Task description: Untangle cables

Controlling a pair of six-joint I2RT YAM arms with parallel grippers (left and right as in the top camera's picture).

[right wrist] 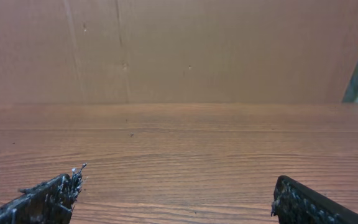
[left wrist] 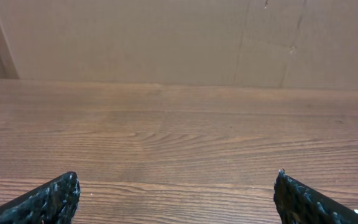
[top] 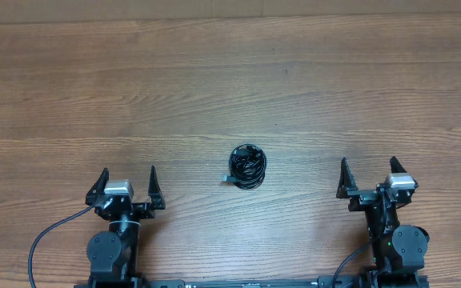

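At the left of the overhead view, the left gripper [top: 128, 173] sat near the front edge of the wooden table [top: 214, 80], its two dark fingers spread wide apart and pointing toward the far side, with nothing between them. A thicker black wire [top: 42, 240] curved out from that gripper toward the lower left corner. In the left wrist view, the same gripper [left wrist: 176, 177] showed only its two rough black fingertips [left wrist: 61, 193] at the bottom corners, with bare wood grain between them and a brown cardboard wall [left wrist: 135, 37] standing upright beyond the table's far edge. Toward the middle of the table, a little right of centre and between the two arms, lay the cables [top: 249, 166], wound into one tight, roughly round black bundle resting flat on the wood. A small pale plug [top: 225, 179] stuck out at its lower left side. The bundle was well apart from both grippers and touched neither. A bit of it showed at the lower right corner of the left wrist view. At the right, the right gripper [top: 368, 165] also rested near the front edge, its fingers likewise parted wide and holding nothing. The right wrist view showed its gripper [right wrist: 179, 180] as two black tips low in the frame, bare table between them, and the cardboard wall [right wrist: 229, 50] behind.
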